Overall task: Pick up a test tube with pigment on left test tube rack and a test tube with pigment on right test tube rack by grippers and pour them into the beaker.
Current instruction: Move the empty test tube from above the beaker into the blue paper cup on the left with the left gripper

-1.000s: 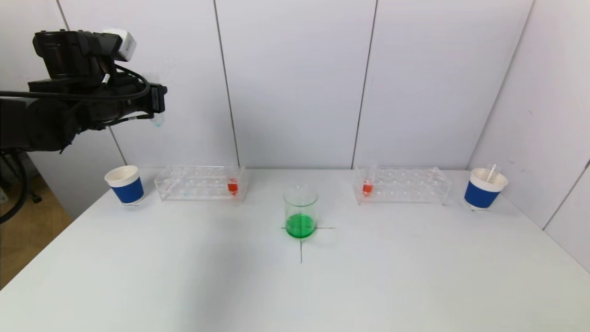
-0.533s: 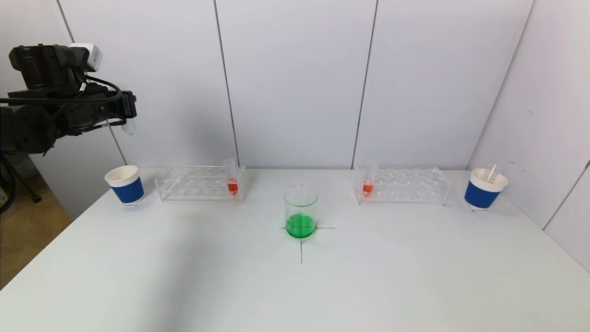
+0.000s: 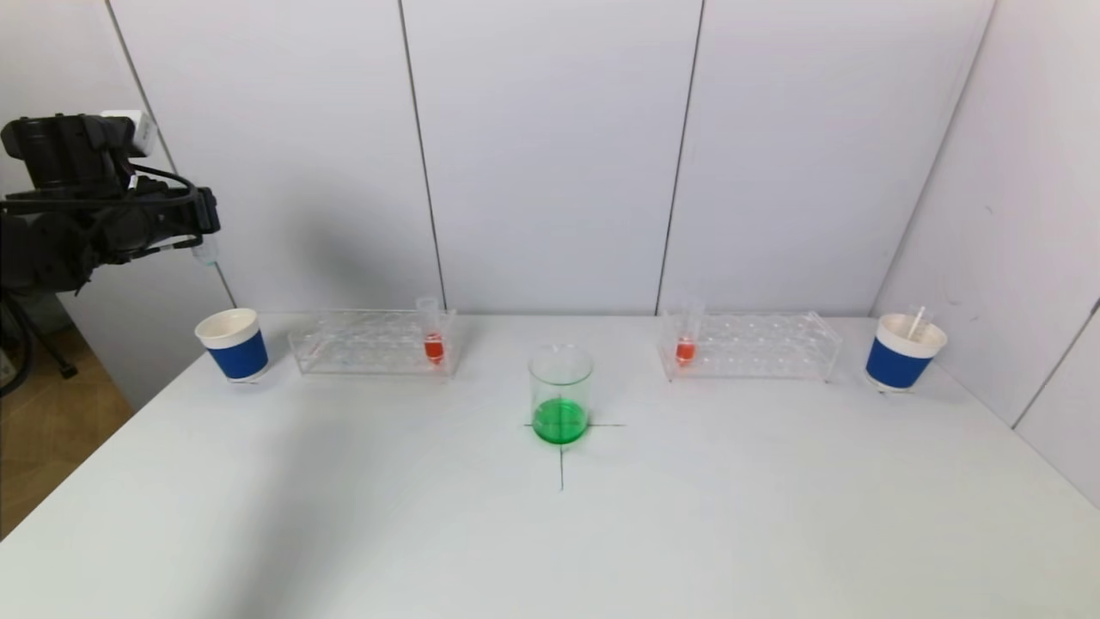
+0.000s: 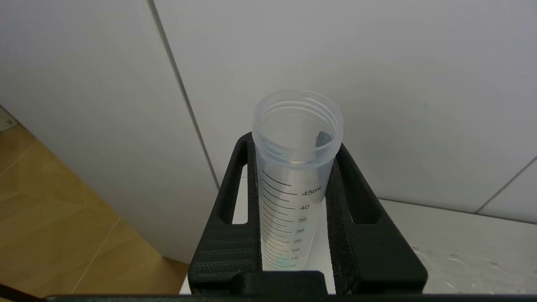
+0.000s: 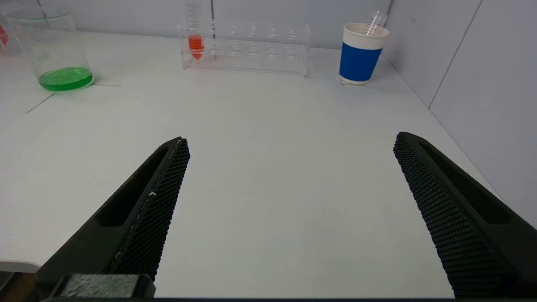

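Clamped on an empty tube, the left gripper hangs high above the table's left edge, over the left cup. Below, left to right: a rack holding an orange-filled tube, the beaker of green liquid at centre, a second rack with its orange tube, and the right cup. Well above the table's near right, the right gripper has its jaws spread wide, grasping nothing.

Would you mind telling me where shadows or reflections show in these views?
Head view: a soft shadow spreads over the table below the left gripper. Right wrist view: the beaker wall shows faint reflections; the open right gripper casts no distinct shadow.
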Controlling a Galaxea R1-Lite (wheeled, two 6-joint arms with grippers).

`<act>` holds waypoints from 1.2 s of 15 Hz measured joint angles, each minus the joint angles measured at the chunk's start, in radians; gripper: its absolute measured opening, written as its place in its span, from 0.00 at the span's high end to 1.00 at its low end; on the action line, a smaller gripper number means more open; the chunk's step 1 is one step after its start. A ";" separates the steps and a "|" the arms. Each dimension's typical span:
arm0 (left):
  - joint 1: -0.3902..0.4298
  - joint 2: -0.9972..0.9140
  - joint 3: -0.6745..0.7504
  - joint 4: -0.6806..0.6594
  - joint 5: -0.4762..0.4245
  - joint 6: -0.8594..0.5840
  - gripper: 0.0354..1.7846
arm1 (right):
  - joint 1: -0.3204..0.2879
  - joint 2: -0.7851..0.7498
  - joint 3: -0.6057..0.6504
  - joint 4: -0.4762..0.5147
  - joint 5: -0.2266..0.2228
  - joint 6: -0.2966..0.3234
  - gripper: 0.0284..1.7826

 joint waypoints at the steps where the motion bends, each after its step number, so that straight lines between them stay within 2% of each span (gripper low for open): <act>1: 0.011 0.015 -0.009 0.000 0.000 0.000 0.76 | 0.000 0.000 0.000 0.000 0.000 0.000 0.01; 18: 0.032 0.138 -0.019 -0.017 -0.011 -0.040 0.76 | 0.000 0.000 0.000 0.000 0.000 0.000 0.01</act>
